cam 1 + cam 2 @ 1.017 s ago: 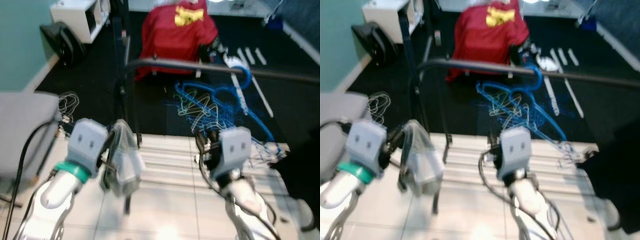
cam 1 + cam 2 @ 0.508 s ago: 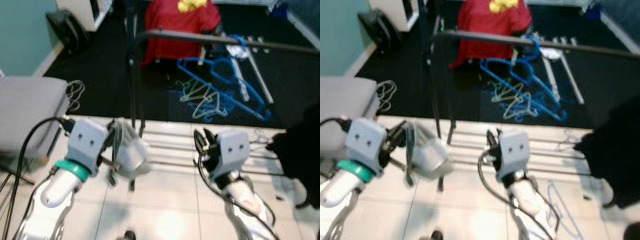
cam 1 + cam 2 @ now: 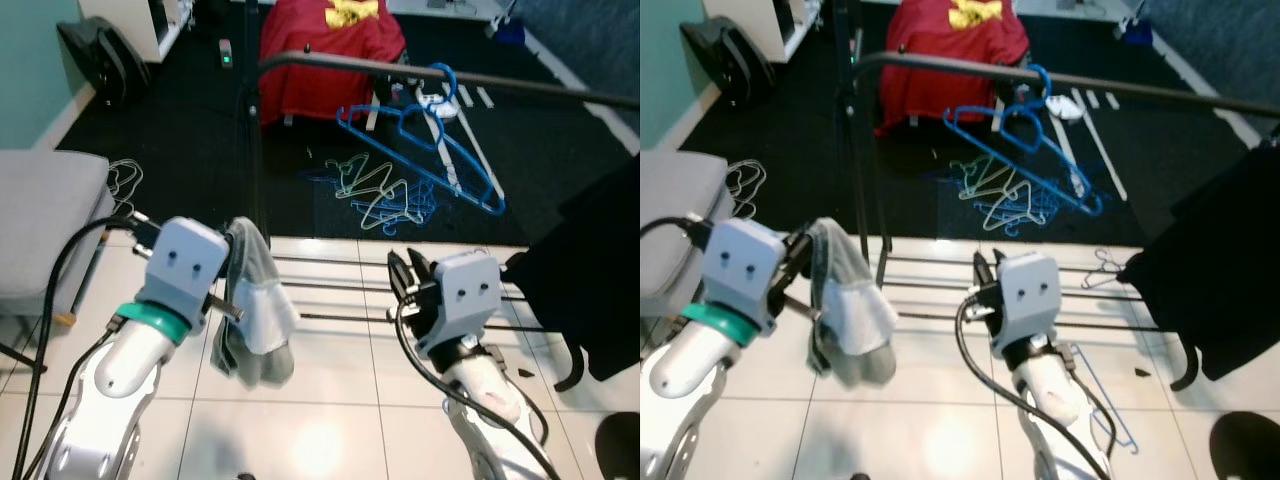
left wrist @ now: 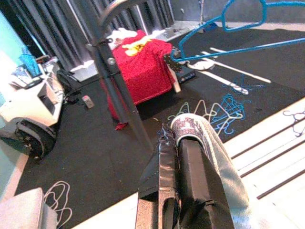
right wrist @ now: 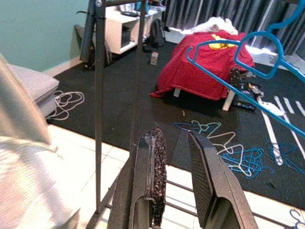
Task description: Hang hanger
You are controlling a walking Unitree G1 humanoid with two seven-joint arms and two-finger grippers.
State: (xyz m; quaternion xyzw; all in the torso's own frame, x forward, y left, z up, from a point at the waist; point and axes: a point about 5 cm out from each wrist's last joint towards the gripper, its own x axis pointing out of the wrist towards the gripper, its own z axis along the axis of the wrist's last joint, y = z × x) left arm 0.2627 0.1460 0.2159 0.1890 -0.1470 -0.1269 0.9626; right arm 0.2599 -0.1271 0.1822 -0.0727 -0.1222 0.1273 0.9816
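The left tool (image 3: 232,290) is clamped on a limp grey cloth (image 3: 255,315) with a pale lining. The right tool (image 5: 174,179), at three o'clock from it, holds nothing, its ribbed black fingers (image 5: 206,179) slightly parted. A thin blue plastic hanger (image 3: 425,135) hooks over the dark metal rail (image 3: 400,75) at twelve o'clock. The wrist views show grey curtains (image 4: 133,16).

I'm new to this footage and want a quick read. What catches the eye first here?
The blue hanger hooked on the dark rail stands out, above tangled hangers on the black carpet. Behind them sits something draped in red cloth. Up close, the left gripper is shut on a grey garment.
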